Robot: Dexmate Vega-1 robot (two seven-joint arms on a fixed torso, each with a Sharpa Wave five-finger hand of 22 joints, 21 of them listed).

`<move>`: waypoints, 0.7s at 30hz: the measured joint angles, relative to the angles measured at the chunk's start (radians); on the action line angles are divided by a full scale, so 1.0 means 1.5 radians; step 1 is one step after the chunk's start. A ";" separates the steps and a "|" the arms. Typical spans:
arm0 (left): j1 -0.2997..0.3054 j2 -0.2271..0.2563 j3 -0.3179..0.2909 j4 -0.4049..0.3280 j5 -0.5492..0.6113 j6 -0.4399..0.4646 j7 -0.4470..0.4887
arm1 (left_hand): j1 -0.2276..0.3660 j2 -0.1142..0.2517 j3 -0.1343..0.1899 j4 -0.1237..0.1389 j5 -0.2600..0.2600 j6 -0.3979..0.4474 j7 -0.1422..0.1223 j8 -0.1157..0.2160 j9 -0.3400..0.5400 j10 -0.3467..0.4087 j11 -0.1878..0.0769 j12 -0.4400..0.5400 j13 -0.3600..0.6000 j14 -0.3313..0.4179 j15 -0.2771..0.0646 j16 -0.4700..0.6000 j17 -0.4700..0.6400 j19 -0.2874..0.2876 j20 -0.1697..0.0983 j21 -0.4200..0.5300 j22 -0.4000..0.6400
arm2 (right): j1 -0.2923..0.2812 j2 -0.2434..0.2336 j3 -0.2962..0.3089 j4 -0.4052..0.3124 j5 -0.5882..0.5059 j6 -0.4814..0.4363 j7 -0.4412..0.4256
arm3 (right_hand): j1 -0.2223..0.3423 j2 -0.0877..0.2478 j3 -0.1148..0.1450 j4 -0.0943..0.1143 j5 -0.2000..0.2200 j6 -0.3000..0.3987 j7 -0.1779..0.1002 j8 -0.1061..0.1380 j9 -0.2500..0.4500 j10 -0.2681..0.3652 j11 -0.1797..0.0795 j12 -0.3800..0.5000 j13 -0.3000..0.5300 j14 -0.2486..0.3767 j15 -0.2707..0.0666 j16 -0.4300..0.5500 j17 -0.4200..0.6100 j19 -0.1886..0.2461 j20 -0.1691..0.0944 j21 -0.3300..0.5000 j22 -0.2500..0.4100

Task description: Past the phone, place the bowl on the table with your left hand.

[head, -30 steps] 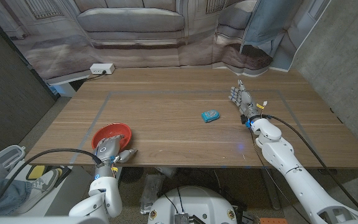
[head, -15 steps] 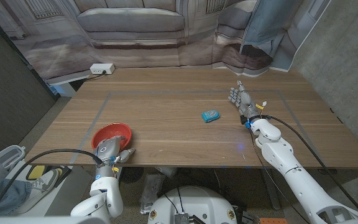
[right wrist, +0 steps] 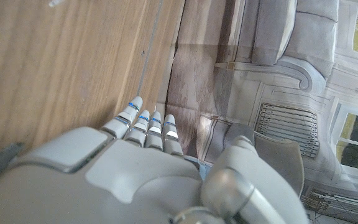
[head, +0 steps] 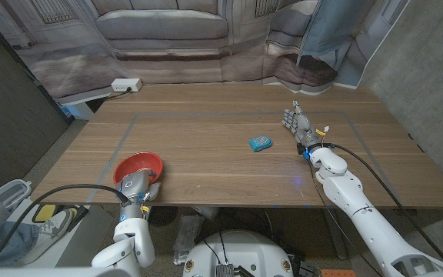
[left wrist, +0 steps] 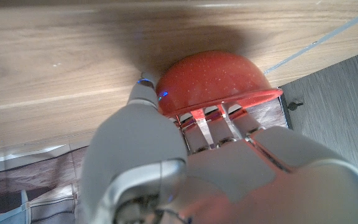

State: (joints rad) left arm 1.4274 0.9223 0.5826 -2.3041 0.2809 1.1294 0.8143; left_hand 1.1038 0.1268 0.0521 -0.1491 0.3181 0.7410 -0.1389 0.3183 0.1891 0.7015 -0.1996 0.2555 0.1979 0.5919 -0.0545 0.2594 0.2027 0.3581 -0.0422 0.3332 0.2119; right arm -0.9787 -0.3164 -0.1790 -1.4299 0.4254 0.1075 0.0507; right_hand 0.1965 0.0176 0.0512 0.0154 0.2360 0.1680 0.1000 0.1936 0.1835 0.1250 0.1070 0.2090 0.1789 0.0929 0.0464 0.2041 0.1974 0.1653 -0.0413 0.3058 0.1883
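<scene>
Your left hand (head: 140, 188) sits at the near-left edge of the table, and in the left wrist view its fingers (left wrist: 211, 122) reach over the rim of the red bowl (left wrist: 213, 77) while the thumb lies against the bowl's outer wall, so it reads as a pinch on the near rim; whether that hold is firm enough to carry the bowl you cannot tell from here. The bowl (head: 138, 166) rests on the wood just beyond the hand, close to the table's front edge. From there, look outward and to the right: the phone (head: 261, 143), a small teal thing, lies well apart from the bowl, toward the middle of the table (head: 206, 123) and a little farther back. So the spot you want lies diagonally away, forward and to the right, on the far side of the phone. Your right hand (head: 298, 123) stands just beside the phone on its other side, fingers straight and together, holding nothing. It is the nearer hand, but the job belongs to the left, which faces a long reach.
</scene>
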 measured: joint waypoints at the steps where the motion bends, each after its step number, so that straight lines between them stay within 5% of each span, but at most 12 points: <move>1: -0.001 0.000 0.000 0.000 0.000 0.001 0.000 | 0.002 0.002 0.001 0.001 -0.003 0.006 0.001 0.002 0.000 0.006 0.000 0.000 0.000 0.008 -0.001 0.000 0.000 0.005 0.000 0.003 0.000 | 0.000 0.000 0.000 0.000 0.000 0.000 0.000 | 0.000 0.000 0.000 0.000 0.000 0.000 0.000 0.000 0.000 0.000 0.000 0.000 0.000 0.000 0.000 0.000 0.000 0.000 0.000 0.000 0.000; 11: -0.007 -0.001 0.002 0.001 0.000 0.004 -0.003 | 0.042 0.011 0.023 0.006 -0.050 0.101 0.001 0.027 -0.005 0.102 -0.001 0.011 0.012 0.108 -0.015 0.022 0.012 0.060 -0.001 0.050 0.009 | 0.002 0.002 -0.002 0.004 -0.003 -0.002 0.002 | 0.000 0.000 0.000 0.000 0.000 0.000 0.000 0.000 0.000 0.000 0.000 0.000 0.000 0.000 0.000 0.000 0.000 0.000 0.000 -0.004 0.000; 21: -0.011 0.001 -0.003 -0.002 -0.012 0.006 -0.013 | 0.059 0.006 0.032 0.004 -0.063 0.116 0.000 0.041 -0.005 0.133 -0.001 0.015 0.022 0.154 -0.028 0.030 0.022 0.074 -0.005 0.069 0.016 | 0.004 0.005 -0.004 0.006 -0.005 -0.004 0.003 | 0.000 0.000 0.000 0.000 0.000 0.000 0.000 0.000 0.000 0.000 0.000 0.000 0.000 0.000 0.000 0.000 0.000 0.004 0.004 -0.004 0.000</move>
State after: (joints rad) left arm 1.4108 0.9235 0.5785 -2.3066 0.2631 1.1389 0.7955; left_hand 1.1925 0.1361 0.1000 -0.1424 0.2231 0.9152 -0.1393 0.3790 0.1815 0.9011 -0.2011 0.2779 0.2304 0.8236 -0.0972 0.3040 0.2360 0.4698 -0.0498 0.4371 0.2359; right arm -0.9733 -0.3090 -0.1845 -1.4210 0.4176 0.1017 0.0549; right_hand 0.1965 0.0176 0.0512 0.0154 0.2360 0.1680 0.1000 0.1935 0.1835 0.1250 0.1070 0.2090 0.1789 0.0929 0.0464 0.2041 0.1974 0.1708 -0.0357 0.2991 0.1883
